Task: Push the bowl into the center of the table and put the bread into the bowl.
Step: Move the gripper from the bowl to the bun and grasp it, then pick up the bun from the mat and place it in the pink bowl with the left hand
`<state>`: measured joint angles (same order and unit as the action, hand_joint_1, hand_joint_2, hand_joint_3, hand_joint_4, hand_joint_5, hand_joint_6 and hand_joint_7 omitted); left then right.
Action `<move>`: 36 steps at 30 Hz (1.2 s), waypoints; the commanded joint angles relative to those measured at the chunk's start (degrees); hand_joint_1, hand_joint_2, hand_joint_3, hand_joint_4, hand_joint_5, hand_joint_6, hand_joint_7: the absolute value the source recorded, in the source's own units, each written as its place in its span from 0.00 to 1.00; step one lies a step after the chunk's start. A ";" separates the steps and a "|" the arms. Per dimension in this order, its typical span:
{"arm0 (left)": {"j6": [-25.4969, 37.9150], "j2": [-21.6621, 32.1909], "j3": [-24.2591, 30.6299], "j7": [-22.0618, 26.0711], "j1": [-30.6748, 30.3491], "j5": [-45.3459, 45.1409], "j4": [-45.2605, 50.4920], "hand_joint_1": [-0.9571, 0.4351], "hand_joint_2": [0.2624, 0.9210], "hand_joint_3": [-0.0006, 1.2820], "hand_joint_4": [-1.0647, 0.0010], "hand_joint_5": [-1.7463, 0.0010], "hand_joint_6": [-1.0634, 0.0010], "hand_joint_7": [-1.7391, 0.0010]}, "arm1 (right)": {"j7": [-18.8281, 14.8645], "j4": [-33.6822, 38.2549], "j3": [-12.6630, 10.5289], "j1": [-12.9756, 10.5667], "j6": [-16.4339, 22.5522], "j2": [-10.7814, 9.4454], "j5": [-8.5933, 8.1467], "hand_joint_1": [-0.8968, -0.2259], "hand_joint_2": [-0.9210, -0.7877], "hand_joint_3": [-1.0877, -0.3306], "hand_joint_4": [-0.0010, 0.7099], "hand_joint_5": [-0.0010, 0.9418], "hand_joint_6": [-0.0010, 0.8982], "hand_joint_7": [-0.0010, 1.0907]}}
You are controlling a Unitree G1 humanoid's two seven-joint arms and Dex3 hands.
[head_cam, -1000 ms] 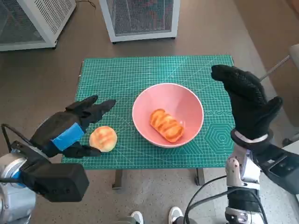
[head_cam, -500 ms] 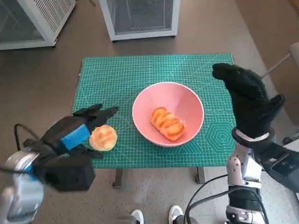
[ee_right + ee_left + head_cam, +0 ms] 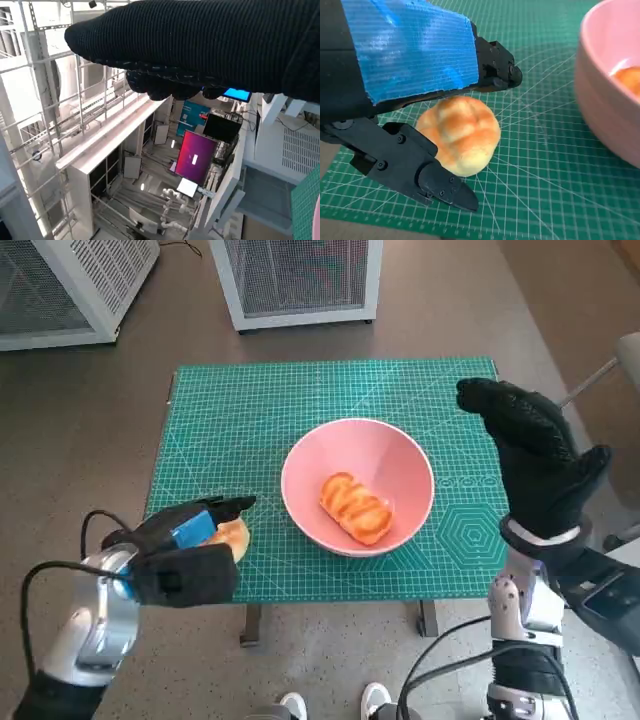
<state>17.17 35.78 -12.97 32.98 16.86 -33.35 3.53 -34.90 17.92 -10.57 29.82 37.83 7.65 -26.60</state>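
From the head view, the pink bowl (image 3: 358, 485) sits mid-desk on the green cutting mat (image 3: 300, 400) with a long glazed bread (image 3: 355, 508) inside, a round bun (image 3: 232, 536) lies on the mat beside it under the left robot hand (image 3: 185, 530), and the right robot hand (image 3: 530, 455) hangs raised past the bowl, fingers apart and empty. In the left wrist view, the left robot hand's black fingers (image 3: 420, 167) straddle the bun (image 3: 460, 134), spread, not yet clasping it. The right wrist view shows only the glove (image 3: 210, 45) against a room beyond.
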 commanded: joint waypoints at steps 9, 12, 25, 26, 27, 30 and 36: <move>-2.63 -0.44 -3.46 -7.47 2.17 -4.53 -9.00 0.73 0.88 0.03 0.35 0.93 0.32 0.91 | -0.10 -0.05 -0.01 -1.57 -0.41 0.45 0.66 0.76 0.00 0.79 0.64 0.00 0.12 0.57; -4.06 0.03 -3.35 -8.56 2.01 -4.61 -9.52 0.62 0.96 0.09 0.32 0.68 0.43 0.46 | -0.12 -0.08 0.00 -1.63 -0.37 0.47 0.68 0.76 0.00 0.79 0.64 0.00 0.12 0.58; -6.51 2.15 -0.32 -8.29 1.41 -3.20 -4.47 0.69 1.00 0.06 0.35 0.37 0.44 0.28 | -0.11 0.28 0.03 -1.60 -0.27 0.44 0.78 0.76 0.00 0.79 0.64 0.00 0.12 0.58; -6.33 2.25 0.12 -8.01 1.34 -2.99 -3.47 0.69 1.00 0.06 0.35 0.37 0.44 0.28 | -0.14 0.32 0.03 -1.58 -0.24 0.44 0.78 0.76 0.00 0.79 0.64 0.00 0.12 0.58; -6.01 2.34 0.82 -7.63 1.23 -2.62 -1.89 0.69 1.00 0.06 0.35 0.36 0.44 0.28 | -0.13 0.33 0.05 -1.58 -0.21 0.43 0.83 0.76 0.00 0.79 0.64 0.00 0.12 0.58; -5.21 2.37 2.40 -6.78 1.12 -1.91 2.04 0.69 1.00 0.06 0.34 0.36 0.44 0.29 | -0.19 0.46 0.09 -1.55 -0.15 0.44 0.85 0.76 0.00 0.79 0.64 0.00 0.11 0.58; -3.41 1.88 5.21 -5.43 1.91 -1.00 10.08 0.69 1.00 0.05 0.32 0.36 0.43 0.31 | -0.61 0.99 0.06 -1.34 0.16 0.54 0.71 0.75 0.00 0.79 0.64 0.00 0.11 0.57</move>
<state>12.90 37.39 -9.40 26.72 18.02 -35.15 9.46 -34.95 18.06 -10.54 29.46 37.92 7.90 -26.58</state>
